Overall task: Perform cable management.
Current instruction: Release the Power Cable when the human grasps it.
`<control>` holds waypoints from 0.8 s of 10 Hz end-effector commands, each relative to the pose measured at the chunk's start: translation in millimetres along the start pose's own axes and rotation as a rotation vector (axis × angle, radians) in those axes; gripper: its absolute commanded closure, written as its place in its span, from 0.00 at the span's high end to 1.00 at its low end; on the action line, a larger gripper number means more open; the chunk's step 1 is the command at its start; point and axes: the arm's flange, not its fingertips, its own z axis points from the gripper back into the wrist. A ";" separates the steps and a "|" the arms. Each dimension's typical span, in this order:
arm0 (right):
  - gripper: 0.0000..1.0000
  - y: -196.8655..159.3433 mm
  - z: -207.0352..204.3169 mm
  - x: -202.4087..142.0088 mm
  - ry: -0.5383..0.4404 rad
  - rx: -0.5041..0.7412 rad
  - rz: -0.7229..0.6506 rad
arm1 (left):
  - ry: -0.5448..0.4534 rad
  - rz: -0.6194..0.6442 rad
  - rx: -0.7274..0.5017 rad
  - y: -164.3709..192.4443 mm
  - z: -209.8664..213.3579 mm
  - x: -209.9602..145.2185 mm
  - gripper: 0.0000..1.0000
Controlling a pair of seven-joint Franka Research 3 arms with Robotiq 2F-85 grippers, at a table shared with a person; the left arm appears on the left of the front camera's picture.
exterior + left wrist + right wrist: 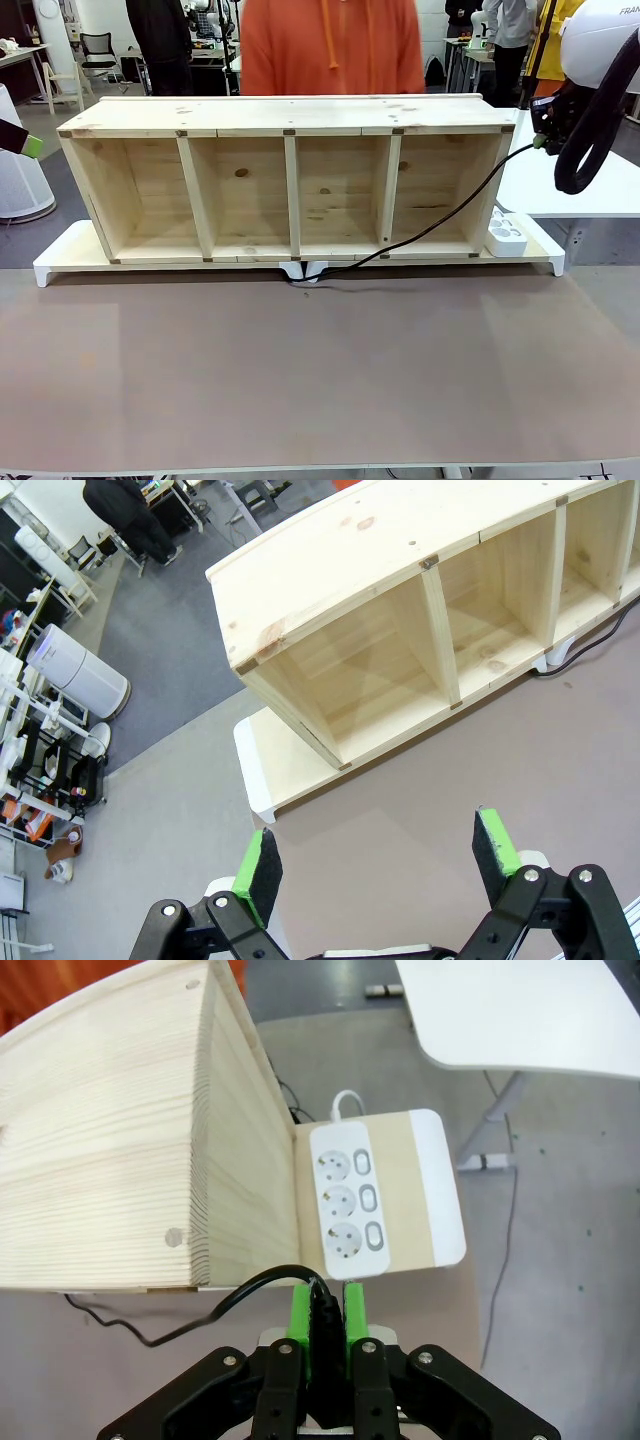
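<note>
**Your right gripper [326,1302] gripped the cable [460,210] above the white power strip [348,1198].**

Its green pads were clamped on the black cord at the right end of the wooden shelf [290,130]. From there the cable sloped down and left past the rightmost compartment to the tabletop [320,380] near the shelf's middle. Your left gripper [378,840], jaws wide apart and empty, hung over the tabletop off the shelf's left end. A person in orange [330,45] stood at the far side.
</note>
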 end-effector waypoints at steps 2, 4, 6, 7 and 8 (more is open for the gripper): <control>0.16 1.2 -0.7 0.2 -0.004 0.001 -0.001 | -0.010 -0.001 0.005 0.3 -1.2 1.7 1.00; 0.16 1.2 -0.7 0.2 -0.004 0.001 -0.001 | -0.010 -0.001 0.005 0.3 -1.2 1.7 1.00; 0.16 1.2 -0.7 0.2 -0.004 0.001 -0.001 | -0.010 -0.001 0.005 0.3 -1.2 1.7 1.00; 0.16 1.2 -0.7 0.2 -0.004 0.001 -0.001 | -0.010 -0.001 0.005 0.3 -1.2 1.7 1.00; 0.16 1.2 -0.7 0.2 -0.004 0.001 -0.001 | -0.010 -0.001 0.005 0.3 -1.2 1.7 1.00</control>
